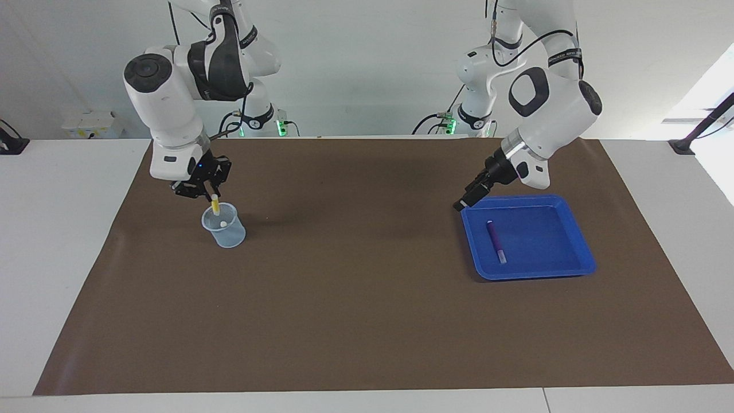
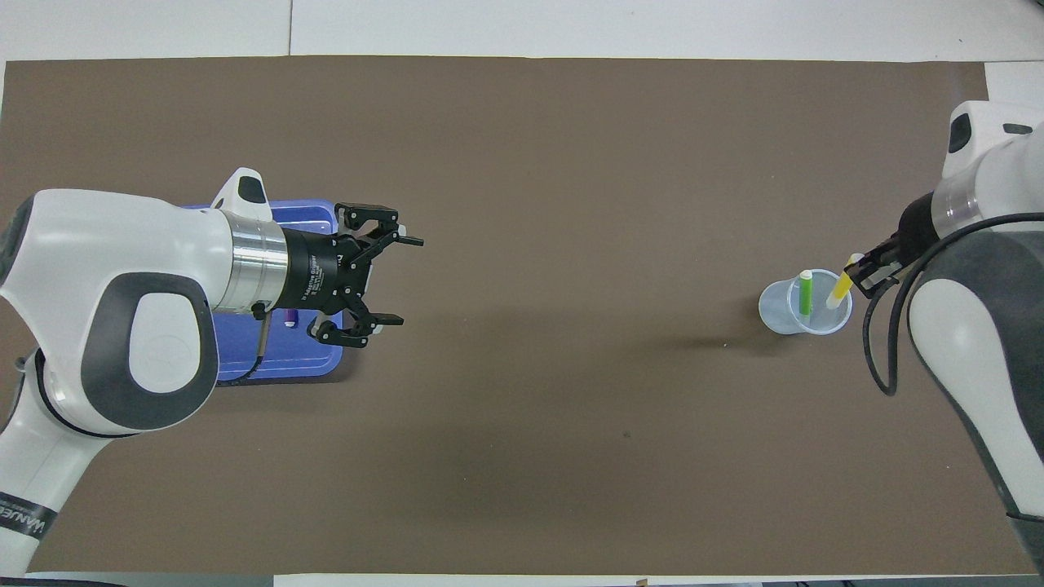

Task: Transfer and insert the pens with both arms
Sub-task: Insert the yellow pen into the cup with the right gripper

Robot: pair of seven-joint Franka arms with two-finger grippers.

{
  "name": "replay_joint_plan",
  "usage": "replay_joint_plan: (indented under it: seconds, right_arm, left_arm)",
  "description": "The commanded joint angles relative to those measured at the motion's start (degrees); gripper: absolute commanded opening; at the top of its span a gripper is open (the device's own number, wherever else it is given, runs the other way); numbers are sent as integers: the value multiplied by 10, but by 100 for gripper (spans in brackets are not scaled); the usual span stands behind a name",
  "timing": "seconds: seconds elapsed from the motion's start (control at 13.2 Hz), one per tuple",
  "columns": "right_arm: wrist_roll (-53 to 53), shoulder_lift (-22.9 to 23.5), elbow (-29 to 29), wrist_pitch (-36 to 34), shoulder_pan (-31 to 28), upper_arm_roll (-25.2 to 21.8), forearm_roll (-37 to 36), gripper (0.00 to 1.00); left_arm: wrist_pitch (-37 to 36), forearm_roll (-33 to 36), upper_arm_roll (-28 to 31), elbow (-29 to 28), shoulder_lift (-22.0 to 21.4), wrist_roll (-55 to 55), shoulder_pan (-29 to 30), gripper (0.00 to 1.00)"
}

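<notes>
While right end effector (image 1: pixel 213 197) grips yellow pen (image 1: pixel 215 205) over cup (image 1: pixel 225 226) (green pen (image 2: pixel 805 293) inside), left end effector (image 2: pixel 390 277) open beside tray (image 1: pixel 573 238).

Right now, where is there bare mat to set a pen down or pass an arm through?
The bare mat between the cup and the blue tray is free. Crowded: the cup, with a green pen inside and the right tool holding the yellow pen; the tray's corner under the left tool.

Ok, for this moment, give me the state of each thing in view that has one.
yellow pen: held by the right gripper, lower end in the cup.
green pen: standing in the cup.
purple pen: lying in the tray.
cup: upright.
blue tray: flat on the mat.
right gripper: shut on the yellow pen.
left gripper: fingers open, empty.
</notes>
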Motion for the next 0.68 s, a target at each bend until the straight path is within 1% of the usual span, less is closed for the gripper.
replay_joint_plan:
  seconds: [0.0,0.08,0.15,0.23,0.3,0.38,0.45,0.6]
  right_arm:
    - [-40,-21,-36,28,-4,2,-28,0]
    - [-40,-22,-42,34,-3,3,-43,0]
    - [-34,-23,-45,35,-3,4,-43,2]
    - [-33,-26,-48,36,-3,4,-43,32]
    - [-33,-26,-48,36,-4,4,-43,71]
    - [-33,-26,-48,36,-3,4,-43,92]
    - [-35,-24,-42,35,-3,4,-41,100]
    - [-39,-21,-8,17,-2,6,-31,100]
  left_arm:
    - [7,49,-2,-16,7,94,18,100]
    - [9,79,-2,-16,24,133,30,100]
    - [15,115,-2,-14,38,175,38,100]
    - [27,155,-3,-14,54,224,39,100]
    - [39,190,-2,-14,68,271,39,100]
    - [47,212,-2,-14,82,310,40,100]
    - [52,236,-2,-12,96,342,40,98]
    - [72,291,-3,-10,122,357,36,96]
